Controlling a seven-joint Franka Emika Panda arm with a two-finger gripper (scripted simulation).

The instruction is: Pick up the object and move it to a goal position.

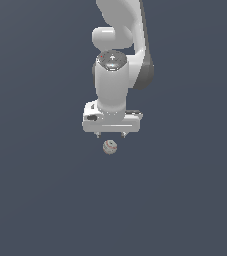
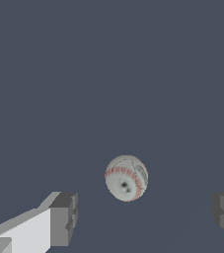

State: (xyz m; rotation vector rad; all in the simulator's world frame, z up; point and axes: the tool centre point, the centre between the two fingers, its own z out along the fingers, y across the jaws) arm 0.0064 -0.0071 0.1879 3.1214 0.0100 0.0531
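- Right now my gripper hangs spread wide, holding nothing.
- Below it, between my fingertips, the ball sits untouched on the dark floor.

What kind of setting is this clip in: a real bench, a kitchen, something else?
Most likely a bare simulated scene, not a real room: a flat, featureless dark blue-grey ground, a smooth white robot arm with open gripper, and one small baseball-like ball. No furniture or walls show.
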